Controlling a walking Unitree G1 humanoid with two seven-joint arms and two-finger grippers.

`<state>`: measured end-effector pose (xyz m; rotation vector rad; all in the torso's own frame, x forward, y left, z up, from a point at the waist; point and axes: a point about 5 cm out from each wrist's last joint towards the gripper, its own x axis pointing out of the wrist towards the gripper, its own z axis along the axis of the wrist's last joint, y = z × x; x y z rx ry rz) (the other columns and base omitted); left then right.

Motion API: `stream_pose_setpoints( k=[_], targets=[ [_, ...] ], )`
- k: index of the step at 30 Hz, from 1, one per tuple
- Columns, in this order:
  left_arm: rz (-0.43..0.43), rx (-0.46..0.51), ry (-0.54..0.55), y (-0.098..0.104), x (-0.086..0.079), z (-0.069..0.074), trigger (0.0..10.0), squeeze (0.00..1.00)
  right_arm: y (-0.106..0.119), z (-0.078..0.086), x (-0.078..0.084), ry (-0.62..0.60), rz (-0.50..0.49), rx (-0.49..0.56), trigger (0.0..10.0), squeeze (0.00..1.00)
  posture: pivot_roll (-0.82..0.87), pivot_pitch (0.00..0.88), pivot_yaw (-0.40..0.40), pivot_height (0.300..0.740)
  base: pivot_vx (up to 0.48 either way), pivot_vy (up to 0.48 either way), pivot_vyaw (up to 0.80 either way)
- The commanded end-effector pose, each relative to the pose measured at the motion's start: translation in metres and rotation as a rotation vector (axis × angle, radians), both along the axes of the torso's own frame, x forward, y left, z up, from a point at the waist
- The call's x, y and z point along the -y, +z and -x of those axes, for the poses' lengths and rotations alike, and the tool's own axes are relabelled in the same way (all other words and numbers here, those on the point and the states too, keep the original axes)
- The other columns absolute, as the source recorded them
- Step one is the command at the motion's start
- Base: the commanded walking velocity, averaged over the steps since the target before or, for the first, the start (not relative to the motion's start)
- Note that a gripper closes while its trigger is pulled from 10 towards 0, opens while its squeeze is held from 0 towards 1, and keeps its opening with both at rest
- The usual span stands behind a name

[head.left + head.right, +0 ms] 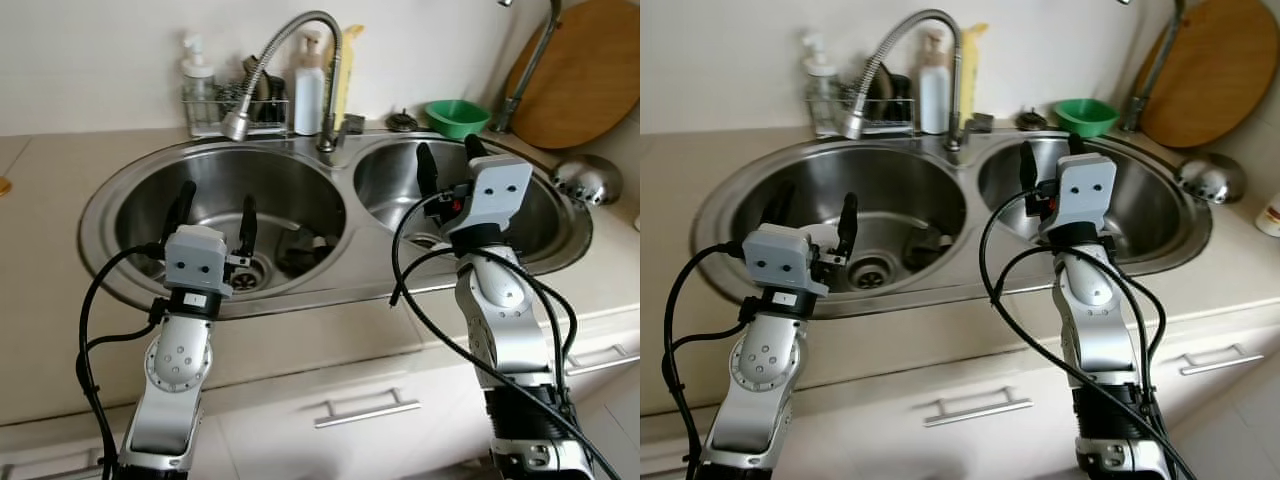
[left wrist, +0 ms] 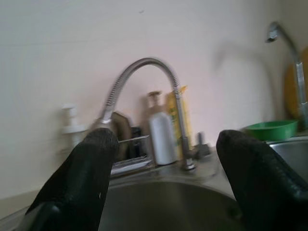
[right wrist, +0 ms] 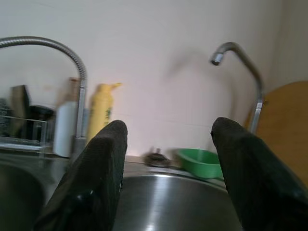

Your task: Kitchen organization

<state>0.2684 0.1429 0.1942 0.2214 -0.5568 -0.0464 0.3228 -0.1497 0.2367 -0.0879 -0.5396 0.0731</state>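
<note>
Both silver arms rise before the beige bench (image 1: 60, 200). Over the left round steel basin (image 1: 290, 180) the left gripper (image 1: 213, 212) has its fingers spread apart and empty; a dark object (image 1: 300, 250) lies beside the drain. Above the right steel basin (image 1: 385, 170), the right gripper (image 1: 447, 160) is also spread and empty. Behind the curved steel tap (image 1: 290, 40) stand a white bottle (image 1: 309, 95), a yellow bottle (image 1: 345, 75) and a small green bowl (image 1: 457, 116).

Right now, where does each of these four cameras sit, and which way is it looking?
Left eye, right eye: on the head, looking down at the double sink; both silver arms show.
Left wrist: looks along the left gripper fingers toward the faucet.
Right wrist: looks along the right gripper fingers toward the wall.
All share the green bowl.
</note>
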Motion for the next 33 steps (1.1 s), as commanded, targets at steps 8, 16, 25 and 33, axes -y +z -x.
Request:
stream_pose_setpoints(
  k=[8, 16, 25, 33],
  targets=[
    [-0.003, 0.052, 0.0, 0.01, 0.002, 0.003, 10.0, 0.0, 0.021, 0.019, -0.007, 0.036, 0.001, 0.162, 10.0, 0.0, 0.03, 0.0, -0.05, 0.74, 0.0, -0.274, -0.8],
    [0.02, 0.049, -0.02, 0.01, 0.004, 0.003, 10.0, 0.0, 0.017, 0.024, -0.012, 0.061, 0.029, 0.167, 10.0, 0.0, 0.03, 0.0, -0.051, 0.74, 0.0, 0.045, -0.8],
    [0.024, 0.049, -0.034, 0.01, 0.006, 0.004, 10.0, 0.0, 0.013, 0.028, -0.015, 0.081, 0.054, 0.162, 10.0, 0.0, 0.03, 0.0, -0.053, 0.74, 0.0, 0.48, -0.8],
    [0.021, 0.077, -0.045, 0.012, 0.008, 0.006, 10.0, 0.0, 0.009, 0.03, -0.014, 0.075, 0.063, 0.149, 10.0, 0.0, 0.02, 0.0, -0.051, 0.74, 0.0, 0.033, -0.8]
  ],
)
